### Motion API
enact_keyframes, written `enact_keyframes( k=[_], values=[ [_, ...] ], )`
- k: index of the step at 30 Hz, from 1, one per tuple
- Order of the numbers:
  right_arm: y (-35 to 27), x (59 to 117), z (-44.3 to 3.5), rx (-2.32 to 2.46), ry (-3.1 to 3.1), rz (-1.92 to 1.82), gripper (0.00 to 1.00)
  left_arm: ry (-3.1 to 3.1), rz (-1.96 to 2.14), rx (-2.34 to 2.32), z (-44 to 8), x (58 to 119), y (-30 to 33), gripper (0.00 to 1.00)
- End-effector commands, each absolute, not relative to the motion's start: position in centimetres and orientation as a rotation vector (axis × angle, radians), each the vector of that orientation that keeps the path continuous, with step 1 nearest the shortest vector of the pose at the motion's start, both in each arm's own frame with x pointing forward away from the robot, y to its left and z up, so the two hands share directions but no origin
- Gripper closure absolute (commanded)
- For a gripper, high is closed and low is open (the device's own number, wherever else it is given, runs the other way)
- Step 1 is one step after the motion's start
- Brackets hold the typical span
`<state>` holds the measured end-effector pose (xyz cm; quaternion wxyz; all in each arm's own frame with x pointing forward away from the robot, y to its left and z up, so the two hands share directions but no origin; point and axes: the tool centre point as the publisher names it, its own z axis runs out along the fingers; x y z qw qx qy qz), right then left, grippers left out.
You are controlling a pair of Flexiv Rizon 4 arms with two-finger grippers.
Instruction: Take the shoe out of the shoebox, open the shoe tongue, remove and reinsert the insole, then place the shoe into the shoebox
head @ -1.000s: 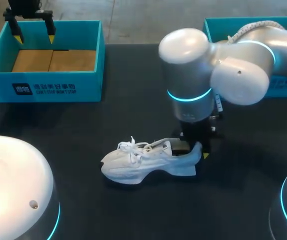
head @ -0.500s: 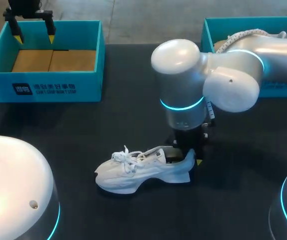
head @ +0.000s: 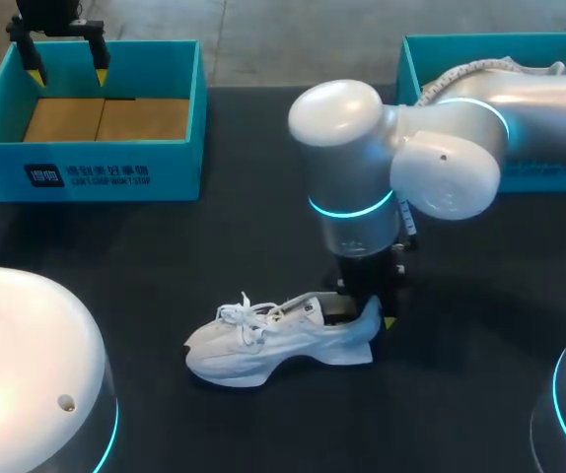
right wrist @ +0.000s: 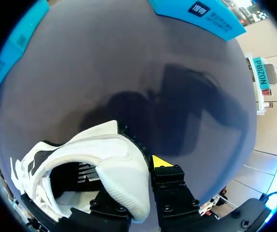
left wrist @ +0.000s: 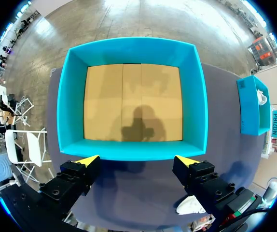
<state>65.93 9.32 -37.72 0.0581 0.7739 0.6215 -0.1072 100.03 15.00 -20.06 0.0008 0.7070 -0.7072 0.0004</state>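
A white sneaker [head: 268,340] lies on the black table [head: 165,256], toe to the left and laces loose. My right gripper [head: 367,315] is shut on its heel. In the right wrist view the heel collar [right wrist: 117,162] sits between the fingers of the right gripper [right wrist: 138,193], one inside the shoe and one with its yellow tip [right wrist: 160,161] outside. My left gripper [head: 64,61] hangs open over the teal shoebox [head: 86,175]. Seen from the left wrist, the left gripper [left wrist: 137,162] holds nothing and the shoebox [left wrist: 199,106] shows only its brown cardboard floor.
A second teal box [head: 408,61] stands at the back right, partly behind my right arm; it also shows as a teal box [left wrist: 255,108] in the left wrist view. White arm bases fill the front left corner [head: 27,374] and the front right edge.
My right arm has carried the sneaker by its heel a little to the left and toward the front of the table. The left arm has stayed where it was.
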Motion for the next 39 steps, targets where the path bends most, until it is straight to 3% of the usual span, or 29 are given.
enact_keyframes(
  k=[1,27,30,32,33,34,35,39],
  values=[
    [10.2,65.5,-37.8,2.584,1.456,-0.27,1.0,-2.221,0.001,2.22,-20.0,100.0,15.0,0.0],
    [10.5,66.2,-38.5,2.653,1.38,-0.285,0.99,-2.221,0.001,2.22,-20.0,100.0,15.0,0.0],
    [10.5,66.2,-38.3,2.653,1.379,-0.284,0.57,-2.221,0.001,2.22,-20.0,100.0,15.0,0.0],
    [10.5,66.2,-38.2,2.655,1.377,-0.282,0.5,-2.221,0.001,2.22,-20.0,100.0,15.0,0.0],
    [10.6,66.2,-38.1,2.655,1.376,-0.282,0.42,-2.221,0.001,2.22,-20.0,100.0,15.0,0.0],
    [10.6,66.2,-38.1,2.656,1.375,-0.282,0.34,-2.221,0.001,2.22,-20.0,100.0,15.0,0.0],
    [10.6,66.2,-38.0,2.656,1.375,-0.28,0.16,-2.221,0.001,2.22,-20.0,100.0,15.0,0.0],
    [10.6,66.0,-37.5,2.662,1.374,-0.269,0.02,-2.221,0.001,2.22,-20.0,100.0,15.0,0.0]
  ],
)
